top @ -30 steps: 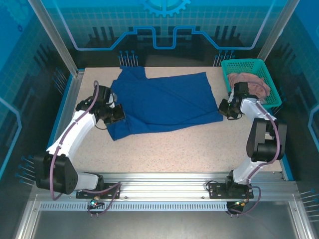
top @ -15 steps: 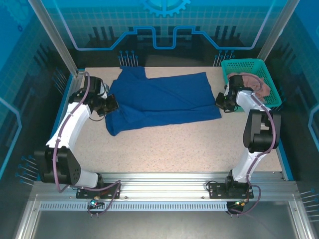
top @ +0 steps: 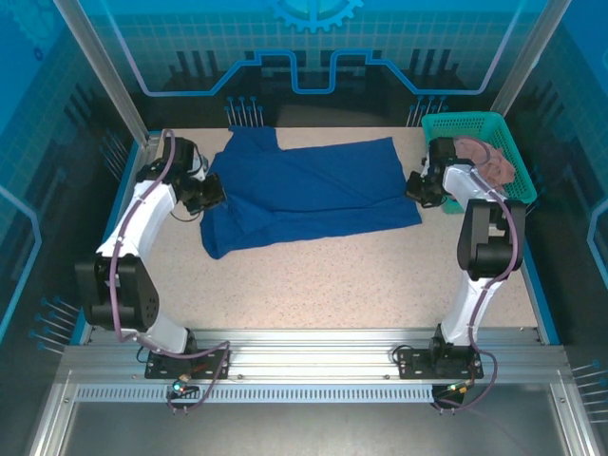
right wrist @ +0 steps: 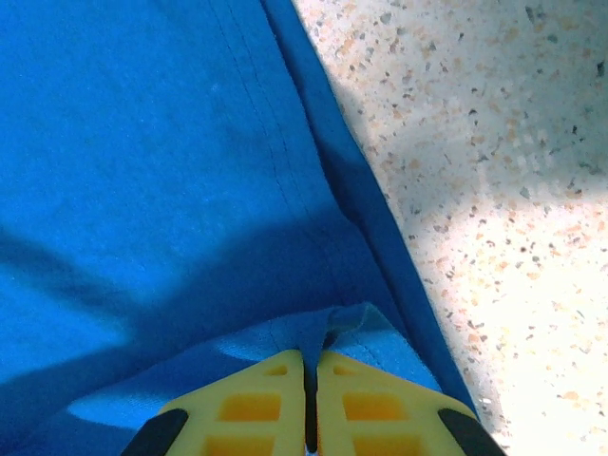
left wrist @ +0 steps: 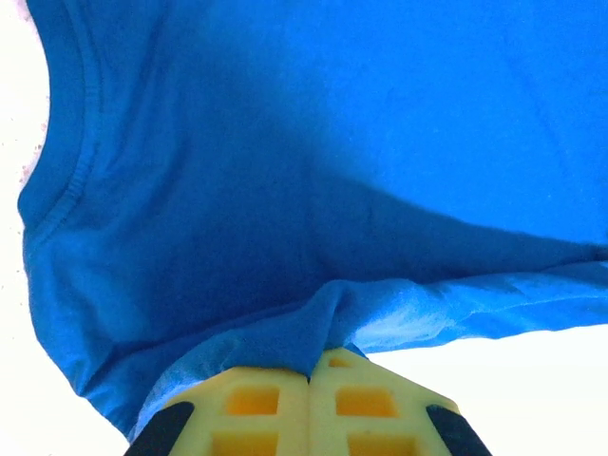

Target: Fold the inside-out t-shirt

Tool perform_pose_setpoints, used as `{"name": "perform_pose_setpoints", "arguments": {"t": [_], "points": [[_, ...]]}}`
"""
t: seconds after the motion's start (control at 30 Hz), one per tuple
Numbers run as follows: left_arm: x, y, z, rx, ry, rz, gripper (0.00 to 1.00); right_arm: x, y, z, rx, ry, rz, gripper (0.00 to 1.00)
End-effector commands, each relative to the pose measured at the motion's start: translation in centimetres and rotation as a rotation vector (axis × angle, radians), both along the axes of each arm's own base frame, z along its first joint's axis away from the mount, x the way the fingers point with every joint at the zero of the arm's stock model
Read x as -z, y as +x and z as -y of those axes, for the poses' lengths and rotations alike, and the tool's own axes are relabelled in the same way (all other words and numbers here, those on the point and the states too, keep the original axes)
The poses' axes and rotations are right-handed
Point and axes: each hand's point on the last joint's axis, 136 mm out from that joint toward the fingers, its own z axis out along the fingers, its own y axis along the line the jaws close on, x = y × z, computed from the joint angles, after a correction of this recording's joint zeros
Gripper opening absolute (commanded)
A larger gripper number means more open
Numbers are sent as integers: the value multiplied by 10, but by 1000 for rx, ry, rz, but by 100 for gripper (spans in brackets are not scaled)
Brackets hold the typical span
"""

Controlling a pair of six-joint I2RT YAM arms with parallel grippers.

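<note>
The royal-blue inside-out t-shirt (top: 309, 190) lies spread across the far half of the table, partly doubled over along its near side. My left gripper (top: 211, 195) is at the shirt's left edge. In the left wrist view, that gripper (left wrist: 312, 366) is shut, with a raised fold of the t-shirt (left wrist: 285, 190) pinched between its yellow fingertips. My right gripper (top: 416, 187) is at the shirt's right edge. The right wrist view shows this gripper (right wrist: 311, 356) shut on a small pleat of the t-shirt (right wrist: 142, 190) near a stitched hem.
A teal basket (top: 503, 142) stands at the far right corner with a dusty-pink cloth (top: 489, 161) in it, just behind my right arm. Bare speckled tabletop (top: 323, 285) stretches between the shirt and the arm bases. A blue-lit wall bounds the far edge.
Both grippers have moved toward the far side of the table, each keeping its hold on the shirt. The shirt's near edge has followed them, so the cloth spans less from front to back.
</note>
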Motion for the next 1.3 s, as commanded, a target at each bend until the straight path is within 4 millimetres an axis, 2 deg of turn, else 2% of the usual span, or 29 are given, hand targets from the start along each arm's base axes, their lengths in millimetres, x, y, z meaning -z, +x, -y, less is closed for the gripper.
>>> {"name": "perform_pose_setpoints", "arguments": {"t": [0.0, 0.33, 0.5, 0.63, 0.73, 0.77, 0.8, 0.87, 0.97, 1.03, 1.17, 1.27], "points": [[-3, 10, -4, 5, -11, -5, 0, 2, 4, -3, -23, -28, -16, 10], [17, 47, -11, -23, 1, -49, 0, 12, 13, -3, -34, -54, -25, 11], [45, 78, -16, -57, -1, -97, 3, 16, 31, -4, -41, -83, -15, 14], [71, 98, -22, -85, 15, -140, 6, 15, 47, -8, -61, -106, -5, 26], [83, 112, -30, -116, 32, -142, 15, 10, 53, -7, -73, -123, 10, 35], [83, 118, -33, -127, 45, -127, 22, 6, 54, -8, -77, -123, 18, 36], [83, 121, -37, -141, 60, -121, 34, 2, 53, -9, -80, -122, 27, 36], [79, 125, -44, -161, 91, -108, 46, -8, 47, -14, -95, -111, 50, 38], [62, 117, -47, -201, 115, -49, 58, -21, 27, -31, -124, -81, 90, 43], [56, 99, -34, -217, 83, 10, 62, -24, 10, -51, -159, -41, 112, 46], [69, 55, 5, -199, -31, 33, 65, -24, -15, -79, -233, -6, 110, 47], [86, 34, 28, -143, -74, -6, 65, -23, -25, -85, -261, -18, 103, 48]]}}
